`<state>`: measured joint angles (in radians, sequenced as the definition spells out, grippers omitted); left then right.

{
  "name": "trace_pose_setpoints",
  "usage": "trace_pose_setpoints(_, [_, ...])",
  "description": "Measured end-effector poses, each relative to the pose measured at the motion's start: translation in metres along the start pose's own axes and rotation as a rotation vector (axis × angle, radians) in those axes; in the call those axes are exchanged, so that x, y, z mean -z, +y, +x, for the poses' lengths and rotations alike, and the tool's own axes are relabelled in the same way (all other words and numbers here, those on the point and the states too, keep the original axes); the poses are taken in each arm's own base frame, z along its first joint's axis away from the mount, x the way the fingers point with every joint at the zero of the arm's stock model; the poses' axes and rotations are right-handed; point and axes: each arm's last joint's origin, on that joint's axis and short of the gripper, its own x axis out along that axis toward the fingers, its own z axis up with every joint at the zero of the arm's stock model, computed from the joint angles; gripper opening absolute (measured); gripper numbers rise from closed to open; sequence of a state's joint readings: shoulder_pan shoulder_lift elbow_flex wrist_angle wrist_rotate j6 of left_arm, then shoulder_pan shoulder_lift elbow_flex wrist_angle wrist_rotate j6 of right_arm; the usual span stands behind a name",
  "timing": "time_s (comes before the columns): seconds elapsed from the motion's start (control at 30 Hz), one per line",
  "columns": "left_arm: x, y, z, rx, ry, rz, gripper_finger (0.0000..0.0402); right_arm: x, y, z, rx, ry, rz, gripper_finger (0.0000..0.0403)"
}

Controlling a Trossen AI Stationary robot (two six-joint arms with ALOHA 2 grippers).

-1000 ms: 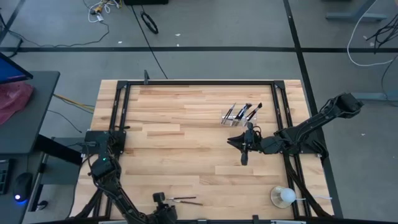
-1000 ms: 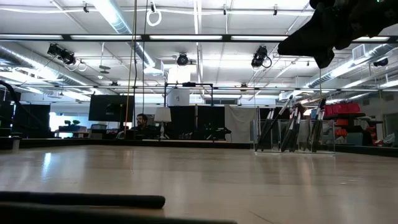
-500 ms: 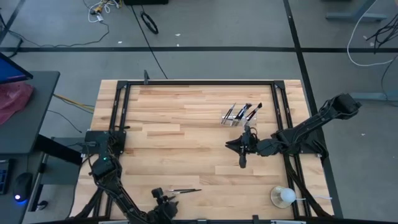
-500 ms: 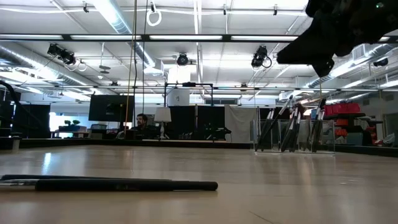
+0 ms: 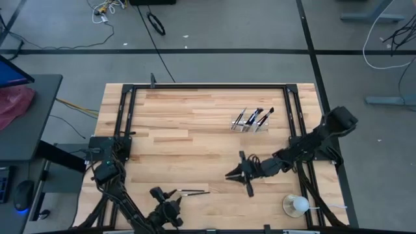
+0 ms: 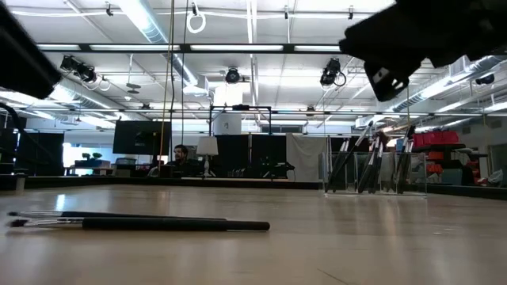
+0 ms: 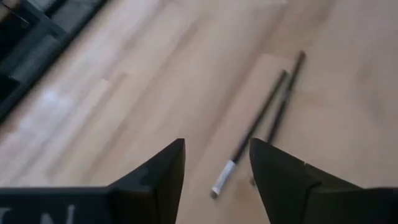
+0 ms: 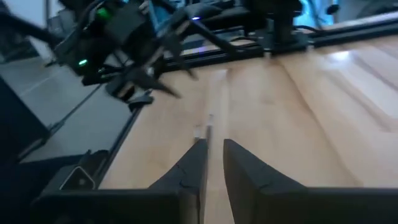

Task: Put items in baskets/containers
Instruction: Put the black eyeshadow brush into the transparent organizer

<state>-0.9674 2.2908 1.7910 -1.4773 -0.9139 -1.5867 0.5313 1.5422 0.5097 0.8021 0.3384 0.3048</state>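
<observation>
Left gripper (image 5: 162, 195) hovers at the table's near edge, fingers (image 7: 163, 168) spread. Right arm reaches from the right edge toward centre, its gripper (image 5: 236, 174) parted narrowly.

Overhead camera looks straight down; low camera looks level across the table (image 5: 195, 130), sharing both brushes (image 6: 142, 224).

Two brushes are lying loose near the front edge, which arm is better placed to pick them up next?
Right, probably. The left pincer is lifting and closing beside the two loose brushes; the right pincer is moving in towards them from mid-table.
</observation>
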Motion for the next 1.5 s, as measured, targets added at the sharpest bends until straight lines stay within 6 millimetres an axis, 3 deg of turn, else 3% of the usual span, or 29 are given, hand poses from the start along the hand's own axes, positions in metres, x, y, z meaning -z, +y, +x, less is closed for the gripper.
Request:
trace_pose_setpoints(0.23, [0.019, 0.026, 0.036, -0.019, -0.122, -0.131, 0.0171, -0.004, 0.025, 0.041, -0.012, 0.050, -0.107, 0.0052])
trace_pose_setpoints(0.4, [0.027, 0.056, 0.067, 0.022, -0.145, -0.237, 0.0161, -0.006, 0.024, 0.075, 0.039, 0.122, -0.145, 0.0068])
trace_pose_setpoints(0.5, [0.023, 0.081, 0.077, 0.011, -0.114, -0.282, 0.0155, -0.007, 0.021, 0.096, 0.059, 0.162, -0.149, 0.0094])
trace_pose_setpoints(0.8, [0.008, 0.141, 0.053, 0.089, -0.196, -0.414, 0.0149, -0.001, -0.002, 0.164, 0.041, 0.259, -0.157, 0.0180])
trace_pose_setpoints(0.97, [0.008, 0.145, 0.042, 0.134, -0.209, -0.425, 0.0149, 0.008, -0.015, 0.191, 0.054, 0.333, -0.200, 0.0182])
trace_pose_setpoints(1.2, [0.006, 0.141, 0.041, 0.149, -0.241, -0.386, 0.0149, 0.027, -0.035, 0.204, 0.093, 0.434, -0.225, 0.0155])
trace_pose_setpoints(1.5, [0.003, 0.140, 0.043, 0.141, -0.256, -0.371, 0.0149, 0.029, -0.054, 0.204, 0.115, 0.517, -0.212, 0.0054])
